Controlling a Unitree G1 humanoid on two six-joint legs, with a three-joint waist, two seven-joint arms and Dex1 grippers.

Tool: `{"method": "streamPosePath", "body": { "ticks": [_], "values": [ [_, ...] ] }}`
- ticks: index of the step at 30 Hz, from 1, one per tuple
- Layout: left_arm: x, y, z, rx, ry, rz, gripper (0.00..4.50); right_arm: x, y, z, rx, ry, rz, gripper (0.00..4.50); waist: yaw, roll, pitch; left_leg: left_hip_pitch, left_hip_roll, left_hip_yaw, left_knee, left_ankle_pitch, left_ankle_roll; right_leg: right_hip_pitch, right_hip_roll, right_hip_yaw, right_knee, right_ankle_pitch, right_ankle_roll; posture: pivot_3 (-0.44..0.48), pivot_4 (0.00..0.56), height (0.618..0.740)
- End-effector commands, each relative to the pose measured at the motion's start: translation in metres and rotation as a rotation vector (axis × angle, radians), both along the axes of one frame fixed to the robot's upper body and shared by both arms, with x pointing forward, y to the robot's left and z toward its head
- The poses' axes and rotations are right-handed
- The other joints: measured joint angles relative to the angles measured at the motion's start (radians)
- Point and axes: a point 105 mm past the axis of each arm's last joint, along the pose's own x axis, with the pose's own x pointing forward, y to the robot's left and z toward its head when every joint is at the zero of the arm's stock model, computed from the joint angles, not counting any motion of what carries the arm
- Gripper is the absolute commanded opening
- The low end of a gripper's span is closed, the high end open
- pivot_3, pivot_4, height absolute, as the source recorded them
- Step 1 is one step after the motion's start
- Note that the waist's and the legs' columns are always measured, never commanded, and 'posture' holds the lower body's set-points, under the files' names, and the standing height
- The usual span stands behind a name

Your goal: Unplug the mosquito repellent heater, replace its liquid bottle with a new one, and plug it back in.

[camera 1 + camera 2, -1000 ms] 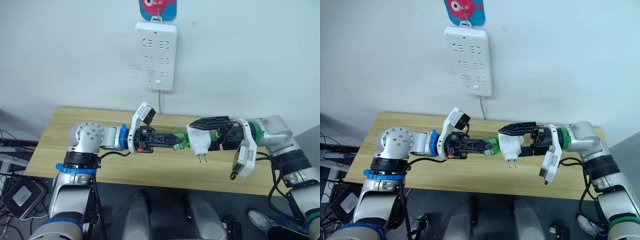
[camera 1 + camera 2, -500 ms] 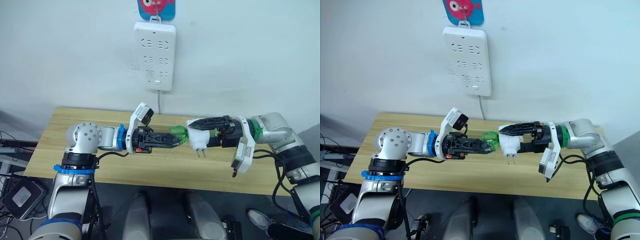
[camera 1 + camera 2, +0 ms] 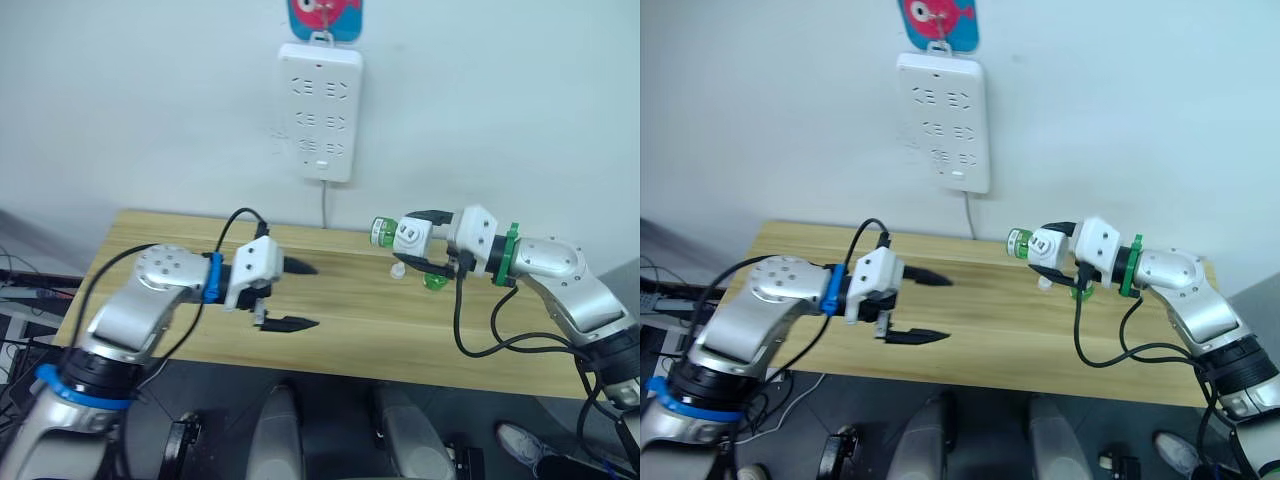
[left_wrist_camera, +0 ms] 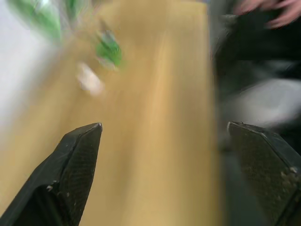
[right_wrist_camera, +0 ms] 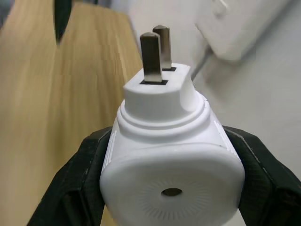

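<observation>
The mosquito repellent heater (image 3: pixel 408 236) is gripped between the two black fingers of the right gripper (image 3: pixel 418 241) and is held in the air above the far right part of the wooden table (image 3: pixel 340 330), below and to the right of the white power strip (image 3: pixel 318 112) that hangs on the wall; a green bottle (image 3: pixel 380 233) is seated in the heater on the side toward the robot's left; in the right wrist view the heater's white body (image 5: pixel 171 153) is seen clamped from both sides, with its two metal prongs (image 5: pixel 156 50) pointing up in the picture; a second green bottle (image 3: pixel 435 280) lies on the table just beneath the right gripper, with a small white cap (image 3: pixel 398 270) on the wood beside it; the left gripper (image 3: pixel 297 295) is held over the left half of the table, well apart from the heater, its fingers spread wide and nothing between them.
</observation>
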Motion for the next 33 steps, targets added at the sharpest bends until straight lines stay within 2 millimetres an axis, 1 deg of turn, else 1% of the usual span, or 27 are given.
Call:
{"method": "streamPosePath", "body": {
  "ticks": [1,2,4,5,9,11,17,18,25,32,33],
  "values": [
    [0.014,-0.006,0.017,0.042,-0.415,0.034,4.5,-0.004,0.001,0.004,0.147,0.355,-0.138,3.08,0.004,-0.001,0.0,-0.001,-0.001,0.0,0.0,0.001,0.001,0.0,0.0,0.001,-0.001,0.0,0.001,-0.044,0.303,0.74],
    [0.016,-0.01,0.014,0.075,-0.491,0.022,4.5,-0.003,0.001,0.003,0.156,0.41,-0.168,3.07,0.004,-0.001,0.0,-0.001,-0.002,0.001,0.0,0.002,0.003,0.0,-0.001,0.002,-0.002,0.001,0.001,-0.045,0.303,0.74],
    [0.021,-0.017,0.008,0.123,-0.581,0.016,4.5,-0.003,0.001,0.001,0.159,0.477,-0.213,3.07,0.005,-0.001,0.0,-0.001,-0.003,0.002,0.0,0.002,0.004,0.0,-0.001,0.003,-0.003,0.001,0.003,-0.044,0.303,0.74],
    [0.023,-0.02,0.004,0.144,-0.608,0.013,4.5,-0.002,0.0,0.0,0.173,0.511,-0.242,3.07,0.005,-0.001,0.0,-0.002,-0.005,0.002,-0.001,0.003,0.005,-0.001,-0.002,0.003,-0.003,0.001,0.004,-0.044,0.303,0.74],
    [0.032,-0.035,0.006,0.137,-0.661,0.031,4.5,-0.004,0.005,0.002,0.213,0.601,-0.265,3.07,0.005,-0.001,0.0,-0.011,-0.006,0.001,-0.001,0.003,0.006,-0.009,-0.003,0.002,-0.002,0.003,0.006,-0.049,0.304,0.74],
    [0.034,-0.042,0.001,0.163,-0.654,0.019,4.5,-0.004,0.007,0.002,0.237,0.635,-0.282,3.07,0.005,-0.001,0.0,-0.019,-0.007,0.0,0.0,0.003,0.007,-0.016,-0.003,0.001,0.0,0.004,0.007,-0.05,0.304,0.74],
    [0.038,-0.051,-0.01,0.192,-0.622,0.019,4.5,-0.011,0.015,0.002,0.244,0.667,-0.277,3.07,0.003,-0.001,0.0,-0.018,-0.007,-0.001,-0.002,0.003,0.008,-0.016,-0.003,0.0,-0.001,0.003,0.006,-0.05,0.304,0.74],
    [0.039,-0.052,-0.01,0.195,-0.619,0.02,4.5,-0.011,0.016,0.003,0.251,0.671,-0.276,3.07,0.002,-0.001,0.0,-0.018,-0.007,-0.001,-0.003,0.003,0.008,-0.016,-0.003,0.0,-0.001,0.003,0.006,-0.064,0.303,0.74],
    [0.042,-0.068,-0.005,0.174,-0.641,0.024,4.5,-0.017,0.023,0.003,0.252,0.686,-0.261,3.07,-0.008,-0.001,0.0,-0.018,-0.008,-0.001,-0.002,0.004,0.008,-0.016,-0.003,0.0,0.0,0.003,0.007,-0.07,0.3,0.74],
    [0.042,-0.079,-0.007,0.17,-0.619,0.024,4.5,-0.019,0.027,0.004,0.262,0.693,-0.258,3.07,-0.014,-0.001,0.0,-0.018,-0.009,-0.001,-0.003,0.004,0.009,-0.016,-0.004,-0.001,0.0,0.003,0.007,-0.07,0.297,0.74],
    [0.041,-0.08,-0.007,0.167,-0.615,0.021,4.32,-0.019,0.027,0.005,0.263,0.693,-0.257,3.07,-0.014,-0.001,0.0,-0.018,-0.009,-0.001,-0.003,0.004,0.009,-0.016,-0.004,-0.001,0.0,0.003,0.007,-0.071,0.291,0.74]
  ]
}}
